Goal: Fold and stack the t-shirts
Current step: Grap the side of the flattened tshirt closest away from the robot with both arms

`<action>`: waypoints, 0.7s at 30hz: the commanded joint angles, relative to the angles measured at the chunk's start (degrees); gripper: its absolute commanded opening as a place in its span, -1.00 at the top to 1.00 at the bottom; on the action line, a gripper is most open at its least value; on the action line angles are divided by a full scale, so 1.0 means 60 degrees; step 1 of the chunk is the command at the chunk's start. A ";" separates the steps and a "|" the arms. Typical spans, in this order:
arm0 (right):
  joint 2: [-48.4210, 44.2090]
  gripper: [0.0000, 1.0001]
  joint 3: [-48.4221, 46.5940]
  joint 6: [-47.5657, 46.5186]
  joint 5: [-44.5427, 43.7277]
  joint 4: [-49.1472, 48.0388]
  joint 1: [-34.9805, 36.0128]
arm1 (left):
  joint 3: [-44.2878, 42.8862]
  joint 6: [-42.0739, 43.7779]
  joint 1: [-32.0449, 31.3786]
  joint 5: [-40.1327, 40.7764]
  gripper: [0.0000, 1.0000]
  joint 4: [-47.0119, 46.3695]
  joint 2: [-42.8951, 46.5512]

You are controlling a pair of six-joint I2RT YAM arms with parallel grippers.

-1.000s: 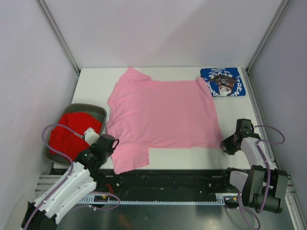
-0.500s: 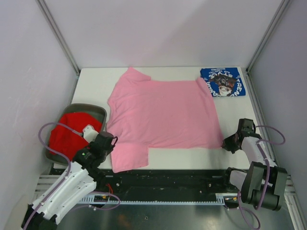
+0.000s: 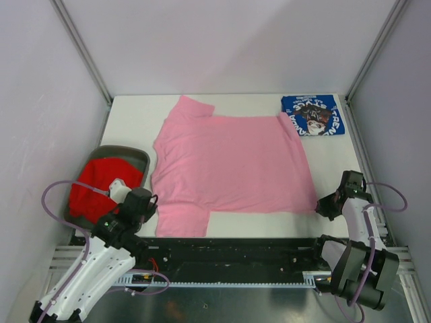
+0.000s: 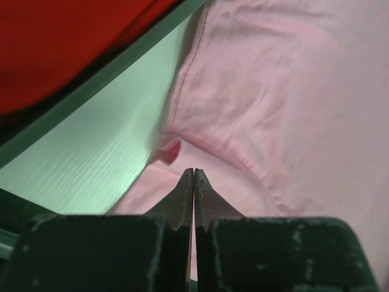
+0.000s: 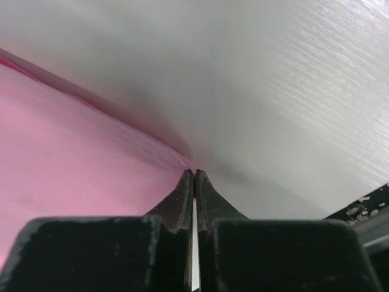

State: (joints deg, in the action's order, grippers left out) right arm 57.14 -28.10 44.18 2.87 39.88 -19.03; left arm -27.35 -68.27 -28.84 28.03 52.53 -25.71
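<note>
Left gripper (image 4: pixel 194 173) is closed above the near sleeve of the pink shirt (image 3: pixel 229 161), and right gripper (image 5: pixel 194 174) is pinched shut on its near hem corner, probably to draw the cloth flat on the counter (image 3: pixel 135 114) for folding. The blue shirt (image 3: pixel 313 114) lies folded at the far right, and the red shirt (image 3: pixel 94 185) waits in the bin (image 3: pixel 138 156).

Left claw (image 4: pixel 194 173) closed, arm extended forward, right claw (image 5: pixel 194 175) closed, arm bent near base
</note>
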 commanded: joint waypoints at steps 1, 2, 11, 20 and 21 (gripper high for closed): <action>-0.0399 1.00 -0.0122 0.0017 0.0001 0.0854 -0.0163 | -0.0141 -0.0596 0.0075 -0.0187 1.00 0.0432 0.0181; -0.0508 1.00 -0.0122 0.0003 0.0003 0.0913 -0.0173 | -0.0149 -0.0607 0.0075 -0.0188 1.00 0.0438 0.0168; -0.0556 1.00 -0.0122 -0.0081 0.0399 0.0547 -0.0183 | 0.0150 -0.0352 -0.0040 -0.0003 0.21 -0.0244 -0.1790; -0.0342 1.00 -0.0122 -0.0191 0.0559 0.0284 -0.0183 | 0.0699 0.0213 -0.0078 0.0024 -0.02 -0.1514 -0.2307; -0.0333 1.00 -0.0122 -0.0196 0.0560 0.0268 -0.0183 | 0.0769 0.0295 -0.0075 -0.0046 -0.02 -0.1685 -0.2358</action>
State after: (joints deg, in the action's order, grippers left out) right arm 54.92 -28.10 43.86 5.52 42.46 -19.88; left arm -24.01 -68.49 -29.04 26.81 47.72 -39.11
